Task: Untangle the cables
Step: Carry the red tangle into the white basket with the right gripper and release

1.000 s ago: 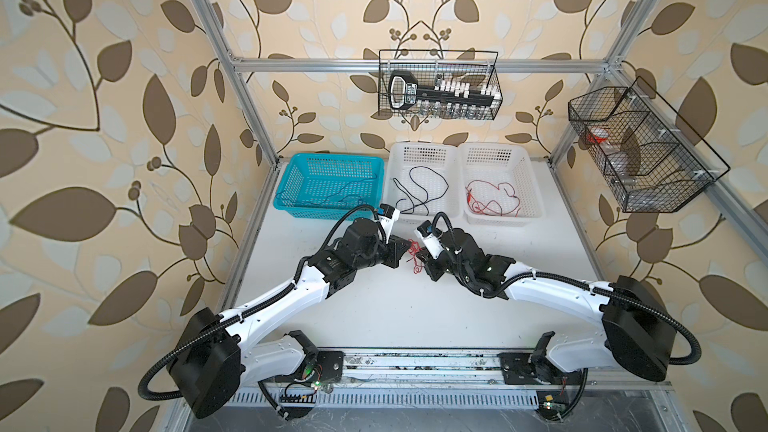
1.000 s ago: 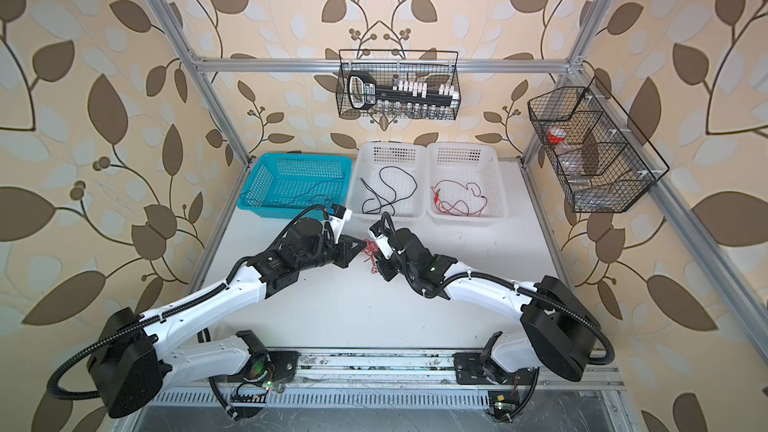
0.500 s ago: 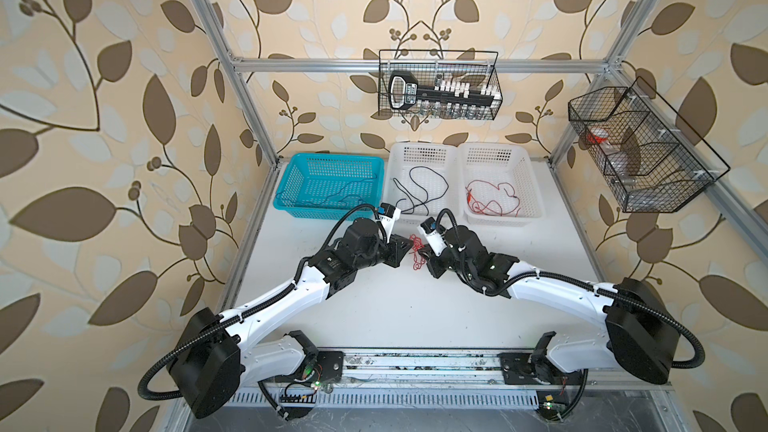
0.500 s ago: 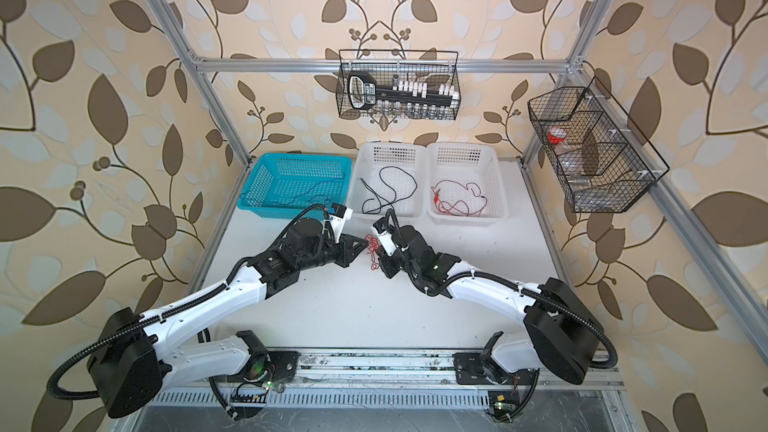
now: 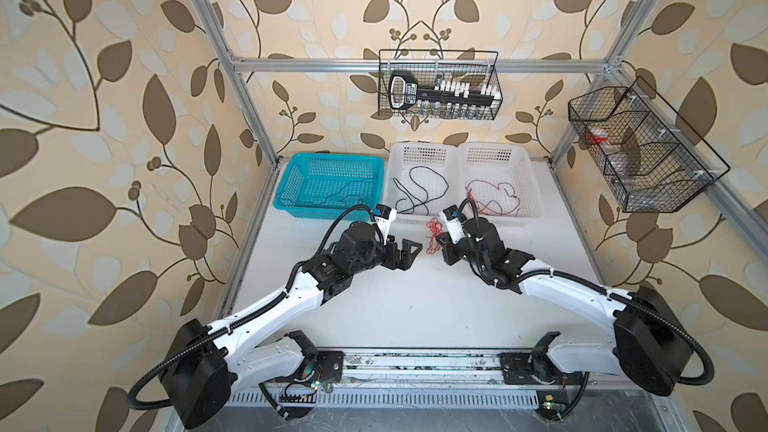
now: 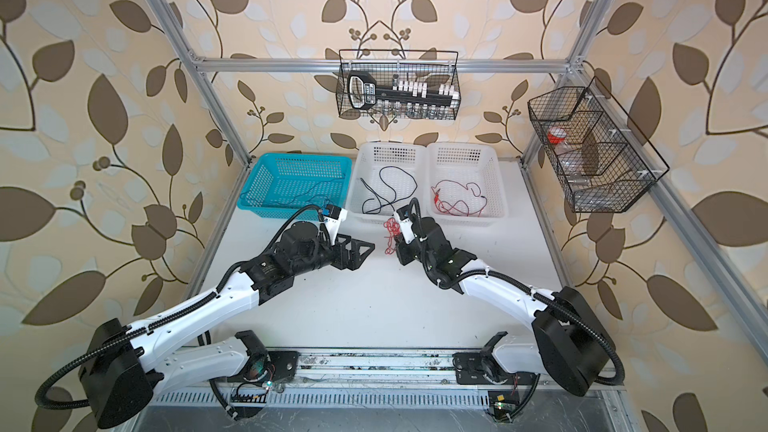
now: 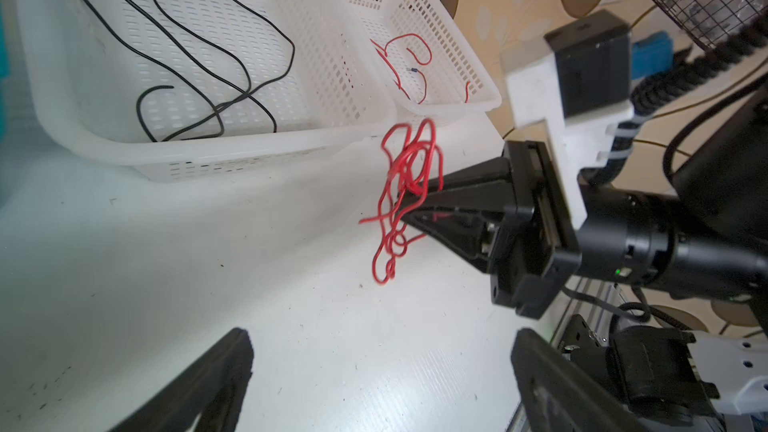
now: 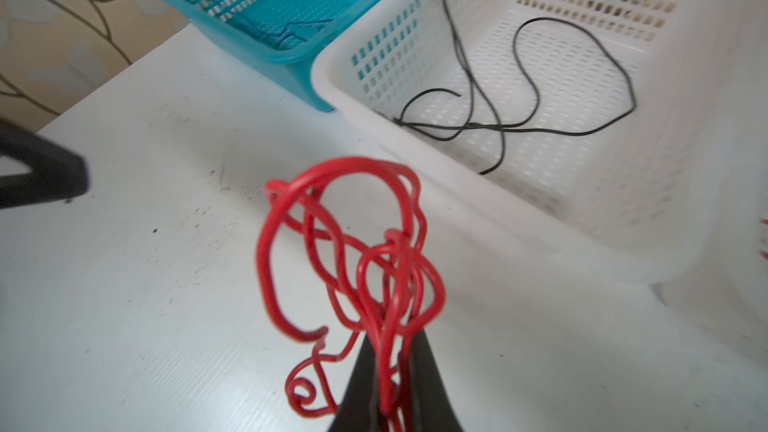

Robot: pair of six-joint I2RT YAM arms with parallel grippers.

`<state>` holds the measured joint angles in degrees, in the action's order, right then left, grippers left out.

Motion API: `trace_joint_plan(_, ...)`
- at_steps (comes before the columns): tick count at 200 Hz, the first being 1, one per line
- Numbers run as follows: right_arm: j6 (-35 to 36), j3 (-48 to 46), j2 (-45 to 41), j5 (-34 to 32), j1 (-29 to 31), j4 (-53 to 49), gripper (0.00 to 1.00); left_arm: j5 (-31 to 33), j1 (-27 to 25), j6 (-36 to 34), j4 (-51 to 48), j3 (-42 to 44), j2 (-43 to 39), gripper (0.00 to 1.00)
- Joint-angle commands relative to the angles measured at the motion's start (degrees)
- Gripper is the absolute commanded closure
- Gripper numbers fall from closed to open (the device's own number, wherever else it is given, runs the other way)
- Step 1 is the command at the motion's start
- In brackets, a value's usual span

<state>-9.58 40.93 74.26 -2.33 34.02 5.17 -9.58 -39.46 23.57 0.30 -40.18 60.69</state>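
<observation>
Dangling in a crumpled knot of thin loops and curls, the red cable [image 8: 353,259] hangs pinched in the clamped fingers of the right gripper [image 8: 392,349], over the white table [image 5: 415,309] just before the 2 white baskets [image 5: 419,148]. The left gripper [image 5: 410,254] stands near, fingers spread wide, empty.

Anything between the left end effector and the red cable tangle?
No. Only bare white tabletop separates the left end effector from the red cable tangle, seen in the left wrist view.
</observation>
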Motion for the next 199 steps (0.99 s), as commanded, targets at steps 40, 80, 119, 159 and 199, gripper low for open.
trace_joint_plan(40, -4.5, 5.4, -1.3, -3.6, -17.9, -2.0, 0.98, 9.5, -0.5, 0.9, -2.6, 2.1, -4.2, 0.01)
trace_joint_plan(80, -8.3, 9.3, 6.1, -1.5, -26.6, 1.7, 0.97, 11.3, -0.4, 1.2, -3.4, 3.1, -5.2, 0.01)
trace_joint_plan(119, -8.1, 16.2, 15.7, -1.2, -28.1, -2.4, 0.91, 13.7, -0.5, 0.2, -7.1, 2.9, -6.3, 0.01)
trace_joint_plan(159, -8.2, 15.0, 17.9, -1.6, -28.1, -1.3, 0.83, 21.4, -0.3, -1.0, -11.2, 3.5, -9.1, 0.01)
trace_joint_plan(199, -7.9, 14.5, 17.4, -1.5, -28.3, -1.3, 0.64, 26.0, 0.2, -1.5, -13.5, 3.6, -9.3, 0.01)
